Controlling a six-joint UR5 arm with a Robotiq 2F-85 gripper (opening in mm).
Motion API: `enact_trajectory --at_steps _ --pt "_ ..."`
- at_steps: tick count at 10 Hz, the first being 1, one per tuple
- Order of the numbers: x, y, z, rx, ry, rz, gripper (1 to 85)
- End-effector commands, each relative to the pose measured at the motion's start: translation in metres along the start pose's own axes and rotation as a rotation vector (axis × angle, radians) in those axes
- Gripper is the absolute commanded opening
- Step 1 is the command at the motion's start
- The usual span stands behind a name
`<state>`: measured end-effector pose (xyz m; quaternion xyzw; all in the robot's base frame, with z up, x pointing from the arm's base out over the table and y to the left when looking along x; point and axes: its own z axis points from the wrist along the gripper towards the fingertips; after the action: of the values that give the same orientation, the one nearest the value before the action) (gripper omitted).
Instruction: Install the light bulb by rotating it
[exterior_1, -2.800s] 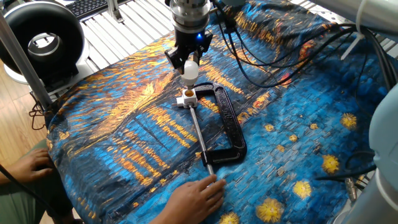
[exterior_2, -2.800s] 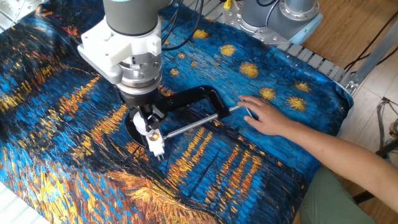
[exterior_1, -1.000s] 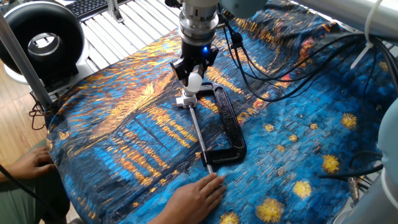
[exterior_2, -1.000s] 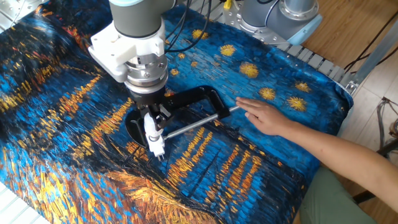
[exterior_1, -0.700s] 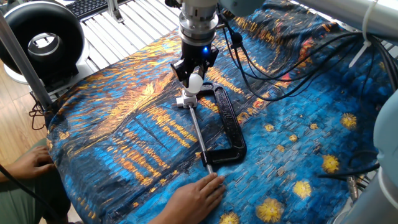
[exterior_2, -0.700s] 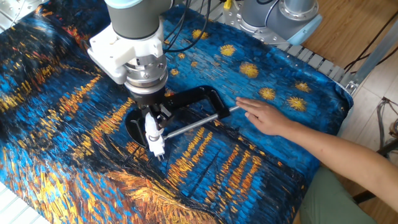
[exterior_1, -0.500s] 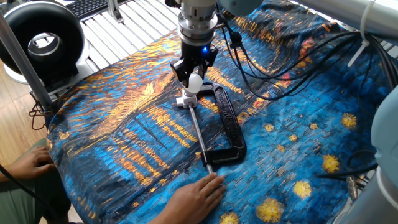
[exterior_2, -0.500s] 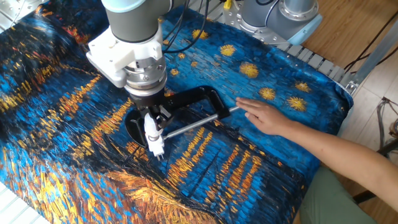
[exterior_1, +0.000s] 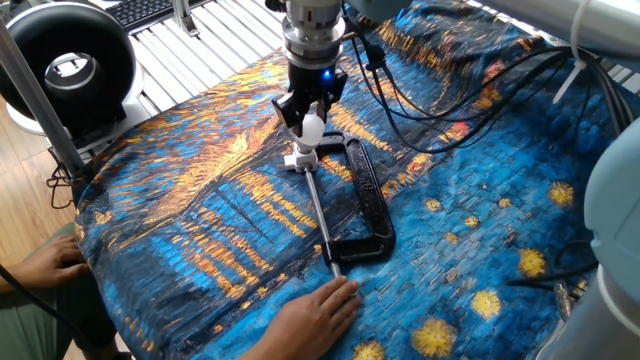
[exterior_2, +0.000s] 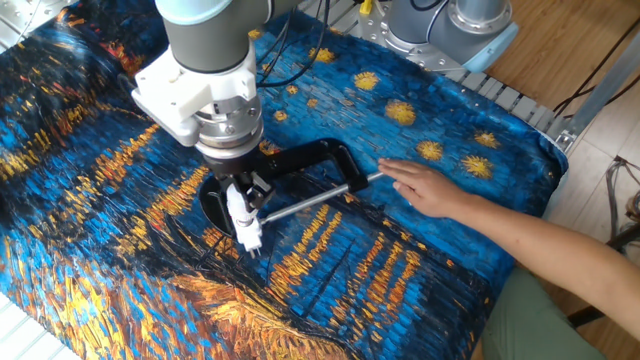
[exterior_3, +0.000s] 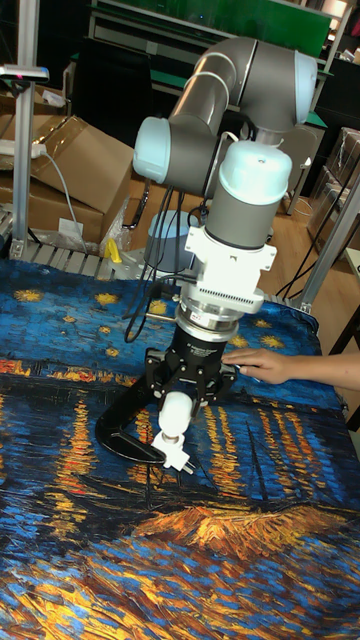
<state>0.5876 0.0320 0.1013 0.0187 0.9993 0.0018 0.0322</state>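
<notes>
Seating step: black two-finger gripper (exterior_3: 176, 409) clamps small matte white bulb (exterior_3: 175, 412) on white blocky socket (exterior_1: 300, 159); next, rotate.

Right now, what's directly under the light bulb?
The light bulb, held in the gripper, stands on a small white socket base clamped by the black C-clamp. The thread and seating depth are hidden.
</notes>
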Motion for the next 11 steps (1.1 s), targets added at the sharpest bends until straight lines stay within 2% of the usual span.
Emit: enact_trajectory --at_steps 1,7,9,11 --pt "-0.0113 0.0037 -0.0001 -0.011 -0.021 -0.018 1.0" --pt "-0.0141 0.0081 0.0004 -0.04 -0.038 0.001 1.0" --pt "-0.0134 0.0108 0.0017 -0.058 -0.036 0.019 1.0" --pt "-0.0112 0.0094 0.0027 -0.06 -0.029 0.029 1.0"
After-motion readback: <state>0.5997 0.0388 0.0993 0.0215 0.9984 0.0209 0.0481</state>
